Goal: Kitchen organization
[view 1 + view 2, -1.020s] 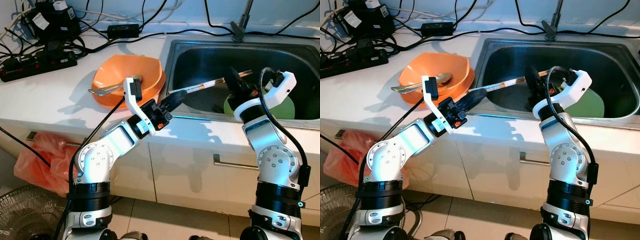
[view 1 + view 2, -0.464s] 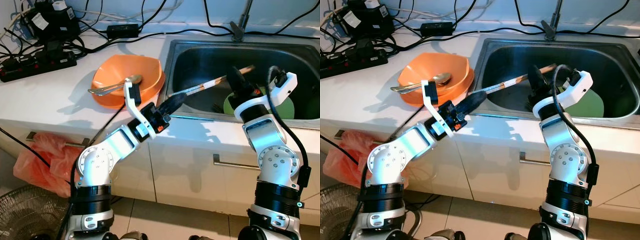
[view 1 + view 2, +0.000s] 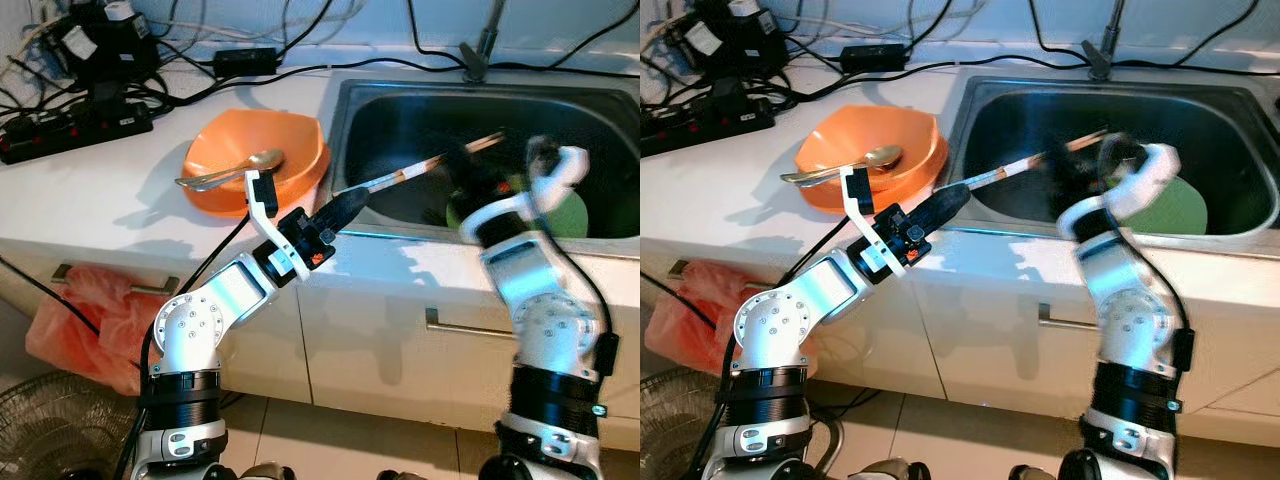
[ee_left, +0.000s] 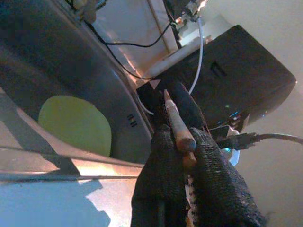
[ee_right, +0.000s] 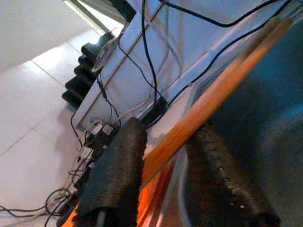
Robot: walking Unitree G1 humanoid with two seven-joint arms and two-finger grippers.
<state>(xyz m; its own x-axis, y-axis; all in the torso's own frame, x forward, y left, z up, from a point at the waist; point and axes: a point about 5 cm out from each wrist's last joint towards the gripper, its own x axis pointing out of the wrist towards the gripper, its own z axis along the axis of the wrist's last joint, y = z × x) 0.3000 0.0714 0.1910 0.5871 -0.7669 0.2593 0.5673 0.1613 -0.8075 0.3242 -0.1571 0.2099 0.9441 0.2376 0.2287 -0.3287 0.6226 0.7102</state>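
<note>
Left claw [image 3: 338, 212] is clamped on one end of a pair of chopsticks [image 3: 415, 170] at the sink's [image 3: 345, 105] front-left rim; left wrist view shows both fingers [image 4: 161, 156] pinched tight around the stick. The chopsticks slant up across the basin toward the right claw [image 3: 478, 172], which is motion-blurred. In the right wrist view the stick [image 5: 208, 101] runs between that claw's fingers [image 5: 120, 156] with a gap on both sides, so it is open, not gripping.

A green plate [image 3: 565, 215] lies in the sink. An orange bowl [image 3: 255, 155] with a metal spoon [image 3: 225, 172] sits on the table [image 3: 90, 200], left of the sink.

Risks: the right arm is moving fast, so it could knock the chopsticks loose from the left claw's end-only pinch. They would drop into the sink. A mistimed handover would do the same.
</note>
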